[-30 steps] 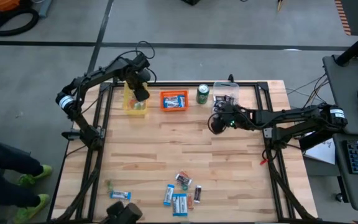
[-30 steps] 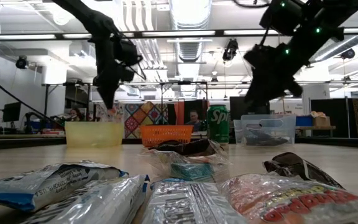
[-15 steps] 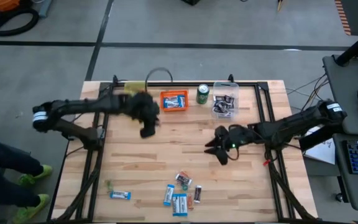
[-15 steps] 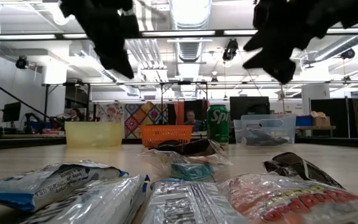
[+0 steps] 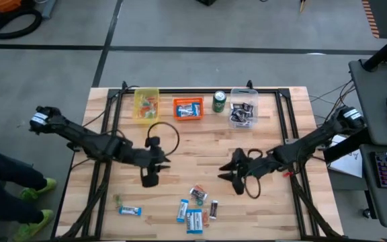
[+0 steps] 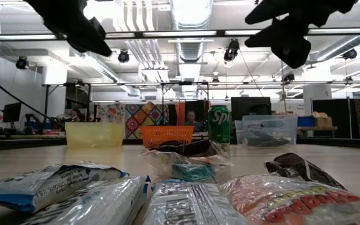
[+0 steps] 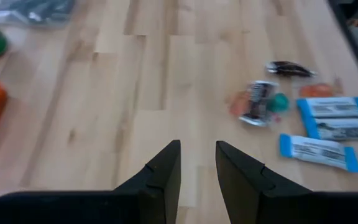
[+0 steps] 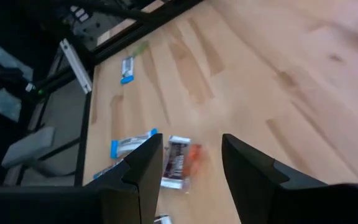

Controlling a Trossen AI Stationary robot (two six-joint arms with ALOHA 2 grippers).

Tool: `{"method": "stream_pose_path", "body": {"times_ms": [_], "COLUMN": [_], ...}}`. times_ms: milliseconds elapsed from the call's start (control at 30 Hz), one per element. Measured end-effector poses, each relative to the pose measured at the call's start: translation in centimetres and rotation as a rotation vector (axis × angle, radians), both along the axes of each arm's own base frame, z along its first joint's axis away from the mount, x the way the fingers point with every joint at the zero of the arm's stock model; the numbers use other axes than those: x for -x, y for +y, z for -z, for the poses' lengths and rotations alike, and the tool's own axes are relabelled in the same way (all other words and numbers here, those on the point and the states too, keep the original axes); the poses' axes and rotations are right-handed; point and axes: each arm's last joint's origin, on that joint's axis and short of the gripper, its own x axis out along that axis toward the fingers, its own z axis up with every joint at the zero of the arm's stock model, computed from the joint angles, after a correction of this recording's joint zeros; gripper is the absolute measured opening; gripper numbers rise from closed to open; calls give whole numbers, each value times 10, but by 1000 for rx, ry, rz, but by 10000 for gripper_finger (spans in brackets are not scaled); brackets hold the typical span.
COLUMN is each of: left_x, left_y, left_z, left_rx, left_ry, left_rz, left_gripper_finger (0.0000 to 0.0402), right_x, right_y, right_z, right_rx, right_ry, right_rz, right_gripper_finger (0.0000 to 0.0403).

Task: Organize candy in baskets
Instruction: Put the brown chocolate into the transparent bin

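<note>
Above mid-counter, both arms have swung away from the three small plastic baskets (image 5: 196, 107) toward loose wrapped candy (image 5: 195, 208) near the front edge; left pincer (image 5: 148, 180) and right pincer (image 5: 236, 183) are parted, empty; next pickups look imminent.

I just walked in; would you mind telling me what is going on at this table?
Two robot arms are sorting candy into three baskets at the table's far edge: yellow basket, orange basket and clear basket, each already holding some. A green can stands between the orange and clear ones. Both the left gripper and the right gripper are open and empty, above the table short of the loose candy near the front edge.
</note>
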Motion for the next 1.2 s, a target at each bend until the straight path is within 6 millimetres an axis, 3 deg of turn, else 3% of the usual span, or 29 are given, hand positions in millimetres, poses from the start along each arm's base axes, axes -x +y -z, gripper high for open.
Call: {"method": "stream_pose_path", "body": {"times_ms": [233,667,933,1200], "left_x": [8,20,31,34], "left_y": [-21,-44,-60,-63], "left_z": [0,0,1,2], "left_rx": [12,30,33,26], "left_ry": [-5,5,13,16], "left_rz": [81,174,249,260], "left_gripper_finger": [84,84,84,84], "right_x": [-40,-103,-121,-129], "right_y": [32,89,112,113], "right_z": [5,16,33,53], "right_rx": [21,190,352,408], "right_ry": [50,360,477,535], "right_rz": [-49,-100,-122,-78], "right_gripper_finger": [152,142,140,166]}}
